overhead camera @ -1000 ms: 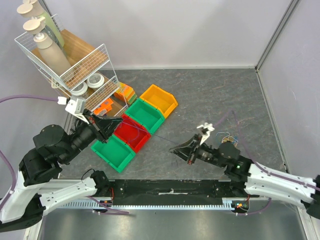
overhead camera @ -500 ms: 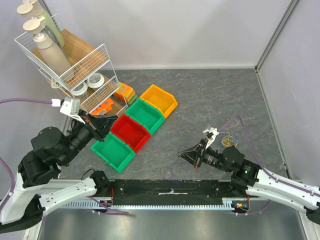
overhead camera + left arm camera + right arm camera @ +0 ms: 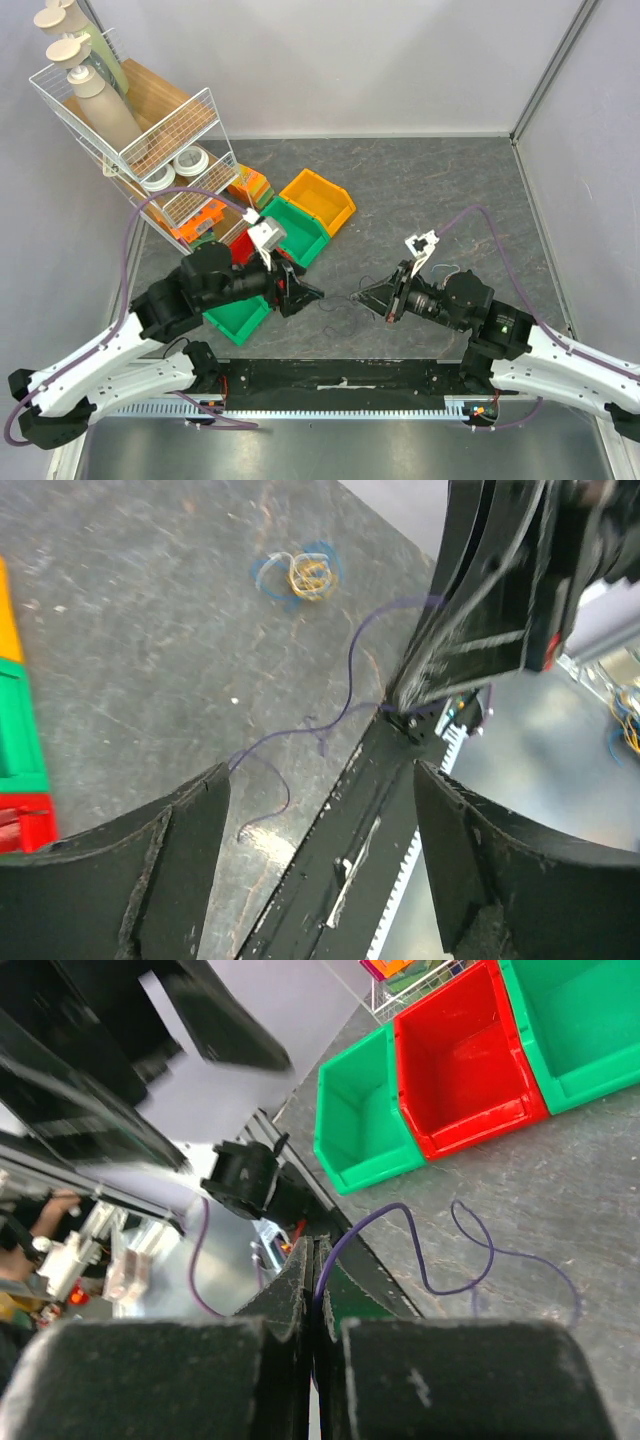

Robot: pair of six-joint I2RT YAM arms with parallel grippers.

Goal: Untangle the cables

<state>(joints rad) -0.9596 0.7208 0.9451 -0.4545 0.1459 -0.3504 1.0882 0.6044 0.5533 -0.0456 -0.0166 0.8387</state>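
A single thin purple cable (image 3: 445, 1282) runs out of my right gripper (image 3: 313, 1247), which is shut on it, and curls loosely over the grey tabletop (image 3: 420, 190). The left wrist view shows the same strand (image 3: 345, 695) trailing from the right gripper's tip (image 3: 402, 706) towards my left gripper (image 3: 320, 792). That gripper is open, nothing between its fingers (image 3: 195, 825), and hovers just left of the right gripper's tip (image 3: 360, 298). A small blue and yellow tangle of cables (image 3: 304, 572) lies farther back on the table, apart from both grippers.
A diagonal row of bins sits left of centre: yellow (image 3: 320, 200), green (image 3: 292, 232), red (image 3: 462, 1055) and green (image 3: 236, 316). A wire rack (image 3: 150, 130) with bottles and jars stands at the back left. A black rail (image 3: 340, 375) lines the near edge.
My left arm swung from beside the bins to the table's middle and its jaws opened. The purple strand, taut between both grippers a second ago, now hangs slack from the right gripper alone.
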